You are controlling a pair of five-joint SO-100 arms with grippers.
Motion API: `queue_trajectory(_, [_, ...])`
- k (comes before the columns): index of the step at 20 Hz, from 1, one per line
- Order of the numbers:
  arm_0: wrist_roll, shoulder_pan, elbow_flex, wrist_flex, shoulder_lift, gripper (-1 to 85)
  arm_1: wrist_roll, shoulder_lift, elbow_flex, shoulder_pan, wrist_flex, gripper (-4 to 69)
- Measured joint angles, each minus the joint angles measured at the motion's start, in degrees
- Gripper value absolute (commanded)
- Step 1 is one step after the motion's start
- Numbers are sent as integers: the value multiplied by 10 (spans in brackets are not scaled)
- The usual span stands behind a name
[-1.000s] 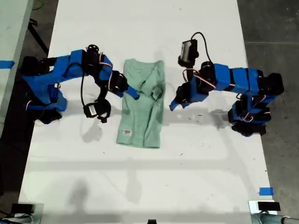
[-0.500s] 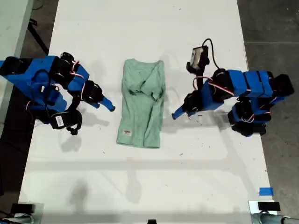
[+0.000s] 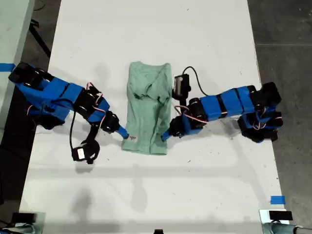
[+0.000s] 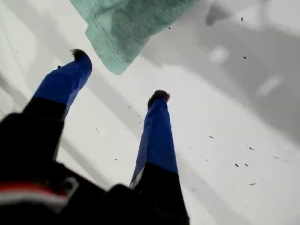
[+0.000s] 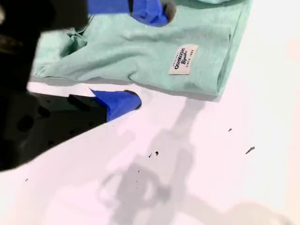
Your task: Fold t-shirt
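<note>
— As the white table (image 3: 195, 39) is seen from above, where is the t-shirt (image 3: 148, 107)?
— It lies flat near the middle, folded to a narrow strip, between the two arms.
— And my first gripper (image 3: 165, 137)?
— It is at the hem corner on the exterior view's right. Its fingers (image 4: 157, 131) are spread, with nothing between them.
— My second gripper (image 3: 124, 135)?
— It is at the other hem corner, also spread: one finger over the cloth, one on the table beside the edge, near the small white label (image 5: 183, 59).
</note>
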State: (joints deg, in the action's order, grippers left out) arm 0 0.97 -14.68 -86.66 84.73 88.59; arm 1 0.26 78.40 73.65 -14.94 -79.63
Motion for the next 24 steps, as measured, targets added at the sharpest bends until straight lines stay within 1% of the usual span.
queue_trajectory(6, [18,-17,-42,-91,-76,310,0,-139,-99,-10,18,291])
queue_trajectory(10, [24,-18,-45,-140,-167,312,-1,-223,-142,-11,38,285])
queue_trajectory(14, [27,-12,-27,-164,-240,302,-8,-272,-155,-11,60,239])
queue_trajectory(18, [32,-9,-12,-164,-257,294,-15,-293,-179,-9,76,215])
queue_trajectory(19, [33,-9,-12,-164,-258,280,-15,-294,-179,-8,80,195])
queue_trajectory(21, [36,-8,-8,-166,-258,215,-16,-294,-183,-8,85,173])
queue_trajectory(22, [35,-7,1,-168,-258,168,-18,-294,-185,-8,91,167])
queue_trajectory(24, [33,-6,16,-185,-258,47,-18,-298,-188,-7,98,119])
